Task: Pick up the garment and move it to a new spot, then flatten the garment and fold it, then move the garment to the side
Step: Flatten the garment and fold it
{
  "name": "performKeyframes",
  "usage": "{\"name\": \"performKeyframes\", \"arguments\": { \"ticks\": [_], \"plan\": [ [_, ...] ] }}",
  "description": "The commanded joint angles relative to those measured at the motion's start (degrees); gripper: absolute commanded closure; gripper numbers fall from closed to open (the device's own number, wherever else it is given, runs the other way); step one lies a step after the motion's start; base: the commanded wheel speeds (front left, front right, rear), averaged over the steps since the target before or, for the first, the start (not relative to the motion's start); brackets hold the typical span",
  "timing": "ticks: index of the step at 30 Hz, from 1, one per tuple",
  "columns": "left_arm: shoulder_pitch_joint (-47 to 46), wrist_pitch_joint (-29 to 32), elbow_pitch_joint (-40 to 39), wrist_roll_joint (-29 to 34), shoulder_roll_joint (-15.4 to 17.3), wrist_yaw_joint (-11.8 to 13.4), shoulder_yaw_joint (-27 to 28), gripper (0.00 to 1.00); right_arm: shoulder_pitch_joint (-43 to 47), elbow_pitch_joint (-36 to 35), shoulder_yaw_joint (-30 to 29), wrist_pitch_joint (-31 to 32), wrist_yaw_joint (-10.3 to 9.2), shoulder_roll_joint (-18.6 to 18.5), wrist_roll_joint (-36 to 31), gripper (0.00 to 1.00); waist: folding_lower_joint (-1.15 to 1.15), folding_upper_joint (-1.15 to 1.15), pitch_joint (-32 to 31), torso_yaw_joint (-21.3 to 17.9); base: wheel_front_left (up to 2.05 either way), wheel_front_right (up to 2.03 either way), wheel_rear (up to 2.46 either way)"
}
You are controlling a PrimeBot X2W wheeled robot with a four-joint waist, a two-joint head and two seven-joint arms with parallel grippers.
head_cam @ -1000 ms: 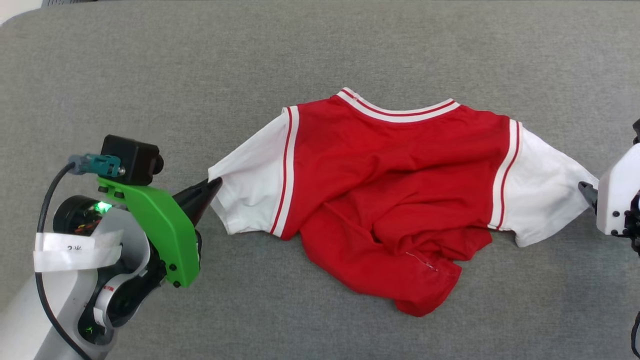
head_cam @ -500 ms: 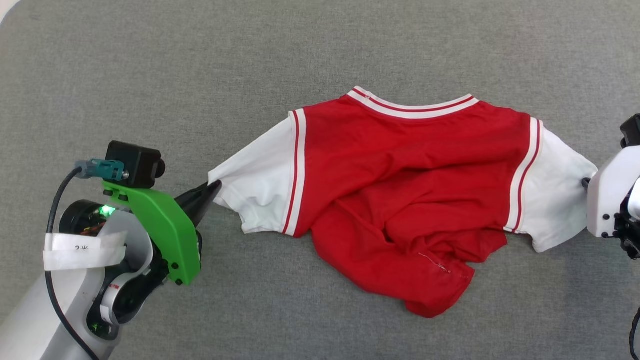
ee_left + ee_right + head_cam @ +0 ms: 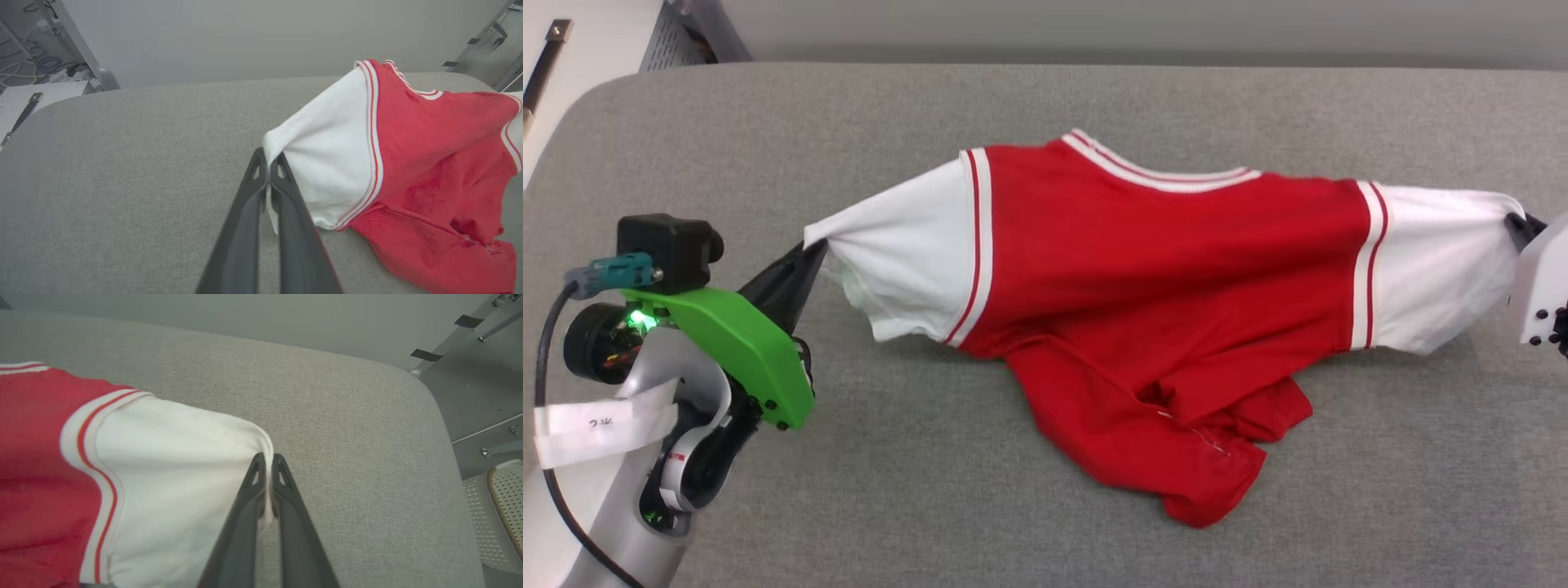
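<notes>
The garment is a red jersey with white short sleeves and red-white striped trim, held up and stretched between both arms over the grey surface. Its plain red side faces me and the print is hidden. My left gripper is shut on the cuff of the left sleeve, the white cloth pinched between the fingers. My right gripper is shut on the cuff of the right sleeve, the cloth pinched at its tips. The crumpled lower hem still rests on the surface.
The grey padded surface has a rounded far-left corner and a far edge against a pale wall. A metal frame leg stands beyond that corner. A perforated chair seat sits past the surface's right edge.
Both grippers have risen and pulled apart, lifting the sleeves and shoulders off the surface and drawing the jersey taut. The head camera has also tilted, bringing the far edge into view.
</notes>
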Motion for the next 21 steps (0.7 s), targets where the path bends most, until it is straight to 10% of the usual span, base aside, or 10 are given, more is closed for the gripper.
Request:
{"name": "performKeyframes", "arguments": {
  "ticks": [1,21],
  "plan": [
    [-0.8,-1.2,-0.2,0.9,0.1,0.5,0.9,1.00,-1.2,-0.6,0.2,-0.9,-0.05,-0.6,0.2,1.00,0.00,0.00,-3.4,-1.2,0.00,0.00,0.00],
    [-3.7,-11.1,-9.6,5.2,3.3,4.7,9.8,1.00,-8.1,-11.5,-0.7,-7.7,-0.05,-3.8,1.8,1.00,0.00,0.00,-11.3,-1.6,0.00,0.00,0.00]
  ]
}}
